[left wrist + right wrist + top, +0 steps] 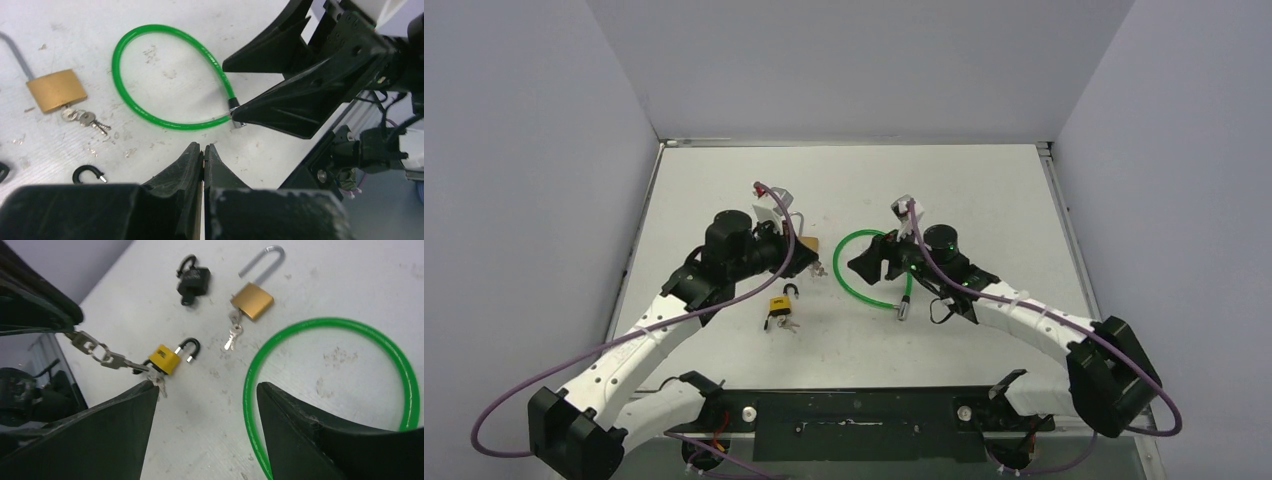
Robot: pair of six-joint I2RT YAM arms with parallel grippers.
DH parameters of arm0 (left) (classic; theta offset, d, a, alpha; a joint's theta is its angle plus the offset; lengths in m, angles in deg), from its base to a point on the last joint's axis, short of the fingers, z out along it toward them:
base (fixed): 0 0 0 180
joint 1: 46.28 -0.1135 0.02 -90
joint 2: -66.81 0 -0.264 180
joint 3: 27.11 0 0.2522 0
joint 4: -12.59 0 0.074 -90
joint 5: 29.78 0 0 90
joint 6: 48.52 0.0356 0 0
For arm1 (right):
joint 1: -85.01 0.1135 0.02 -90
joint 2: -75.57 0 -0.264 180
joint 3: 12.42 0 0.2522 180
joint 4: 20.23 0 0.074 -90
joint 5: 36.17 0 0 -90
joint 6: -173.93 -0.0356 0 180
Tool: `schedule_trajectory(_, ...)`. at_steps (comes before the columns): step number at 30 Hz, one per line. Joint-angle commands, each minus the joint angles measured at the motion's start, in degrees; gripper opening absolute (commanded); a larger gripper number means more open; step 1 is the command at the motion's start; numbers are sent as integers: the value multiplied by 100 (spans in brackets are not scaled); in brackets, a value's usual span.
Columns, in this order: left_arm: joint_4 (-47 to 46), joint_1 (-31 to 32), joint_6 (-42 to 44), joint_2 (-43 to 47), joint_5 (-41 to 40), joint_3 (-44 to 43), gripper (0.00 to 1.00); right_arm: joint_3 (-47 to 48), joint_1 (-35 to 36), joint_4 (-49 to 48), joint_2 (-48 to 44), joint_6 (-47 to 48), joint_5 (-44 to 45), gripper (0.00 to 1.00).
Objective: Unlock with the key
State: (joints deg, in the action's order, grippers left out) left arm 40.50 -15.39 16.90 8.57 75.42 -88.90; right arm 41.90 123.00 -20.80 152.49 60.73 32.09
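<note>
Your left gripper is pinched shut, apparently on a key held above the table; your right gripper stands wide and empty over the green cable lock. The shackles of the yellow padlock and the brass padlock are sprung; the cable probably remains

In the left wrist view we see only the shackle of the yellow padlock; its body hides behind the left gripper at 6 o'clock. In the right wrist view the key disappears into that gripper's pinch at 9 o'clock, and the green cable passes behind a right gripper finger at 5 o'clock.
</note>
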Motion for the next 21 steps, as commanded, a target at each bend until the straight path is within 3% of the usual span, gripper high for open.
schedule_trajectory(1, -49, -18, 802, 272, 1079, -497, 0, -347, -122, -1824, -792, -261, -985, 74)
schedule_trajectory(8, -198, -13, 1313, 505, 2242, -637, 0, -63, 72, -2574, -897, -648, -1825, 74)
schedule_trajectory(14, -341, -11, 1439, 673, 2811, -598, 0, 162, 211, -2723, -643, -690, -2525, 53)
schedule_trajectory(21, -454, -5, 1380, 709, 2888, -581, 0, 106, 261, -2806, -522, -729, -2783, 49)
